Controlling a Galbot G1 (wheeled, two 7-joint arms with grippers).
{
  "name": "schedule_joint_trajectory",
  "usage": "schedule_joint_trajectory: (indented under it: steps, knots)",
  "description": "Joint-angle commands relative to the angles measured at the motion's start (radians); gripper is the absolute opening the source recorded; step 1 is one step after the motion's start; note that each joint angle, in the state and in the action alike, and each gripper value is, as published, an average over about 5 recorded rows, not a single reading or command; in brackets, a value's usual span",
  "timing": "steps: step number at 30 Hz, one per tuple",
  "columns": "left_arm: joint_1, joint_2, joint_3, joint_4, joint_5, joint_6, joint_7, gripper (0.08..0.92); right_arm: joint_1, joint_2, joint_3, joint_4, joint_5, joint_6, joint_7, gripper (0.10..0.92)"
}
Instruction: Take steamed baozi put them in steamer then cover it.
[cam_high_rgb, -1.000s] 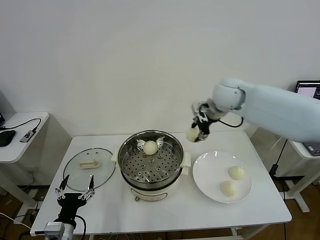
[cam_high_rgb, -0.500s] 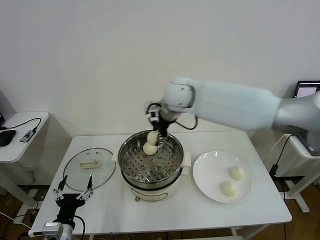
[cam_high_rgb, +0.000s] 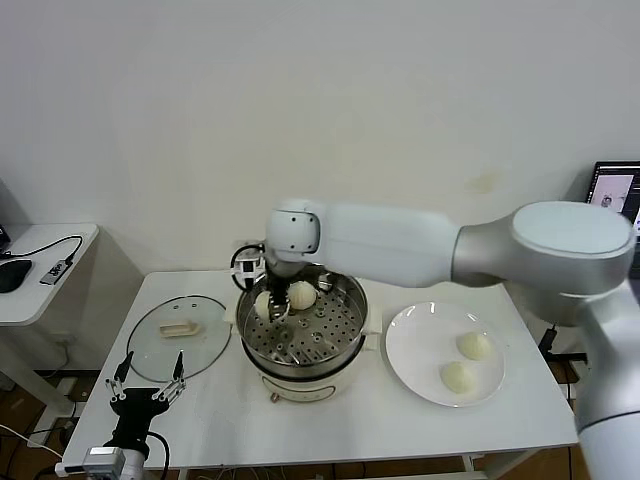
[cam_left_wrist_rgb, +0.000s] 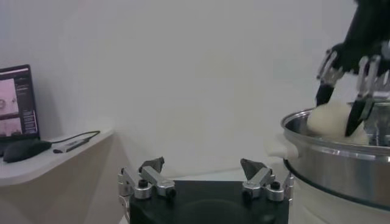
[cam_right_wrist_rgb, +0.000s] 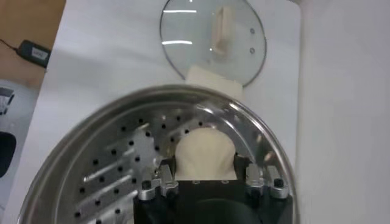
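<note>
Over the steamer (cam_high_rgb: 302, 330), the right end effector (cam_high_rgb: 268, 306) is grasping a baozi (cam_high_rgb: 263, 304) near the far left wall (another baozi (cam_high_rgb: 302, 294) sits beside it). Low at the table's (cam_high_rgb: 200, 395) near left edge, the left end effector (cam_high_rgb: 150, 385) is released.

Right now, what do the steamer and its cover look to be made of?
Steamer: polished, probably stainless steel, mirror-bright wall, perforated tray, white likely plastic base. Cover: clear glass, table showing through, metal rim, cream handle, perhaps plastic.
</note>
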Motion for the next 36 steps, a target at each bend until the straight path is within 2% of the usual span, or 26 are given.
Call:
schedule_joint_trajectory:
  steps: [1, 6, 13, 16, 24, 36]
  knots:
    - [-0.001, 0.001, 0.001, 0.002, -0.001, -0.002, 0.0, 0.823, -0.066, 0.052, 0.001, -0.057, -0.013, -0.016, 0.027, 0.585]
    - [-0.002, 0.002, -0.001, 0.005, -0.001, -0.003, 0.0, 0.823, -0.07, 0.038, 0.008, -0.048, -0.023, -0.015, 0.022, 0.601]
    - [-0.002, 0.006, -0.008, 0.003, -0.001, -0.002, 0.0, 0.823, 0.079, -0.077, 0.023, 0.041, -0.062, 0.002, -0.114, 0.773]
    - [-0.003, 0.006, -0.009, 0.001, -0.001, -0.001, 0.0, 0.823, 0.162, -0.147, 0.024, 0.094, -0.107, 0.049, -0.201, 0.814]
    - [-0.004, 0.006, -0.009, -0.005, -0.001, 0.001, 0.001, 0.823, 0.296, -0.418, -0.024, 0.3, -0.222, 0.23, -0.401, 0.823]
    - [-0.002, 0.011, -0.01, -0.005, 0.003, 0.005, 0.003, 0.823, 0.222, -0.844, -0.04, 0.477, -0.442, 0.332, -0.428, 0.823]
